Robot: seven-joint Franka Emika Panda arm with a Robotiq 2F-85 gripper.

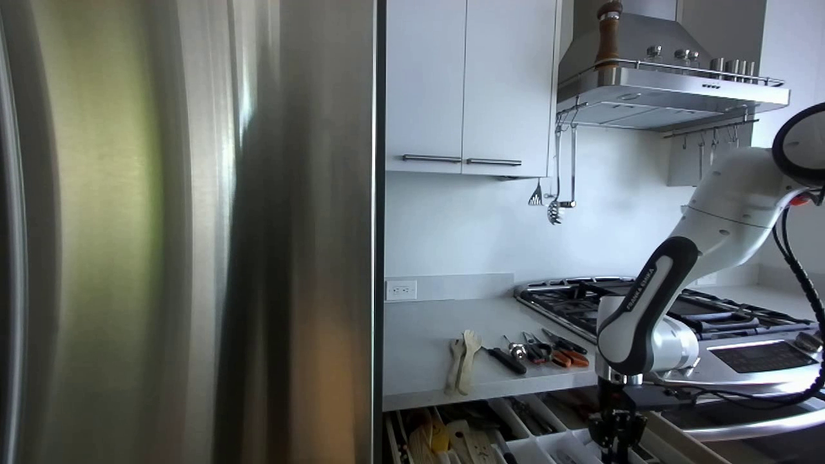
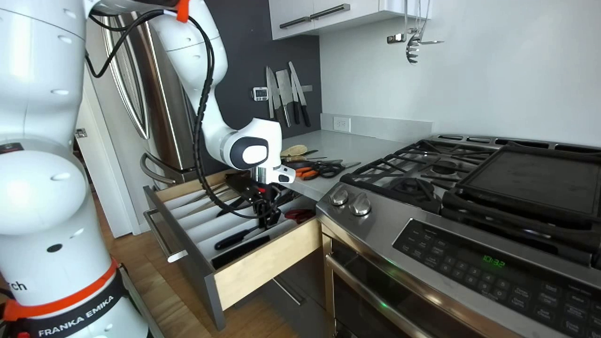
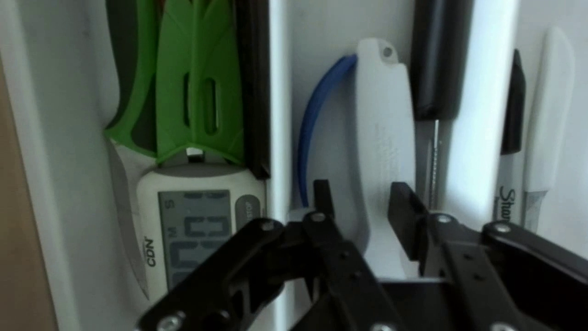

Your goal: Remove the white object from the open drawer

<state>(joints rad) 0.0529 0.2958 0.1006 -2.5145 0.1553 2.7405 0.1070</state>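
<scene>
at right in the open drawer [image 2: 267, 263], the hand [image 3: 361, 195] stands narrowly parted, a long white object [image 3: 383, 128] showing between its fingers [image 3: 406, 211].

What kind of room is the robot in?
It's a kitchen, probably in somebody's home. You can tell from the gas stove, the range hood above it and the open utensil drawer.

Arm [image 1: 718, 235] reads FRANKA EMIKA, timer [image 3: 195, 225] CDN, stove display [image 2: 493, 261] 10:32.
</scene>
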